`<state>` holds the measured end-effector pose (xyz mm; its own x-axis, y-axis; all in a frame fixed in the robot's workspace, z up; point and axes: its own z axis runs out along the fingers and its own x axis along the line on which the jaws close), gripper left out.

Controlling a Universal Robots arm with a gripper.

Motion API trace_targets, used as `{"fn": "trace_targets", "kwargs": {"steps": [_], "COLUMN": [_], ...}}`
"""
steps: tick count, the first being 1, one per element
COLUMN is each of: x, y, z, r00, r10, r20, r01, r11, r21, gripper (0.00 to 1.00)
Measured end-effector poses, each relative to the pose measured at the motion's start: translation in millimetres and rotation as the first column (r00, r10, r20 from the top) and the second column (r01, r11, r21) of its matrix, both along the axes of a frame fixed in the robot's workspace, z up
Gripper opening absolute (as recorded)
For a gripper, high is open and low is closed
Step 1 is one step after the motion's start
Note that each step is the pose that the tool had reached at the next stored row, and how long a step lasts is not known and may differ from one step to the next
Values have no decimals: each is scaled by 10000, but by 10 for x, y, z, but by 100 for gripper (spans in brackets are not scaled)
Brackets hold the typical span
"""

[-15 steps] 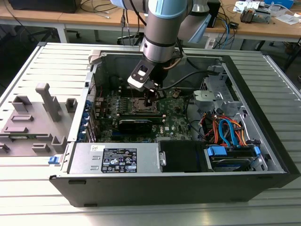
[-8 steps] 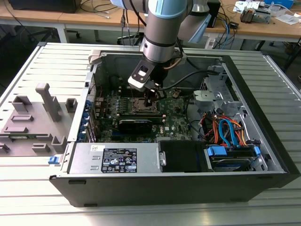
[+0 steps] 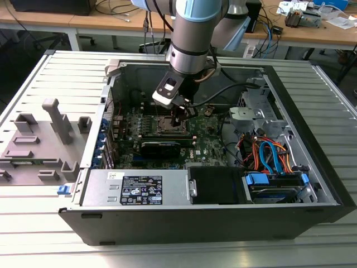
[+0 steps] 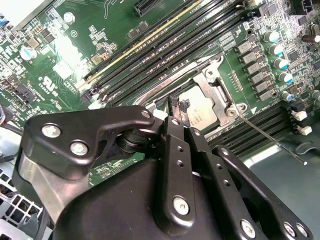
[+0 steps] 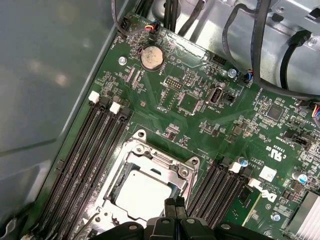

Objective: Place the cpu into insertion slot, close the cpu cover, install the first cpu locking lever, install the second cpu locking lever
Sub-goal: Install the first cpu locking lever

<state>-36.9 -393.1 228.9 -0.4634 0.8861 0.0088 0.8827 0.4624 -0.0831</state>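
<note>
The cpu (image 5: 142,192) (image 4: 201,111), a silvery square chip, lies in the insertion slot (image 3: 167,126) on the green motherboard. The cpu cover (image 5: 155,161) (image 4: 212,82), a thin metal frame, lies down around the chip, which shows through its window. My gripper (image 5: 174,204) (image 4: 178,106) (image 3: 177,116) is shut with nothing between its fingertips, which stand right above the chip's edge and the cover's rim. Whether they touch I cannot tell. One thin locking lever (image 4: 270,137) sticks out sideways from the socket corner across the memory slots.
Long black memory slots (image 5: 85,150) (image 5: 220,187) flank the socket on both sides. Black cables (image 3: 234,89) hang across the open computer case (image 3: 304,120) near the arm. A power supply (image 3: 139,190) sits at the case's near side. A grey fixture (image 3: 44,139) stands outside at the exterior view's left.
</note>
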Motion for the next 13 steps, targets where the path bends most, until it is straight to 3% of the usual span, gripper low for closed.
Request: {"fn": "trace_targets", "kwargs": {"steps": [13], "x": [0], "y": [0], "z": [0], "r00": [9993], "r10": [367], "r20": [0], "r01": [-367], "r11": [9993], "r21": [0], "gripper": [11]}}
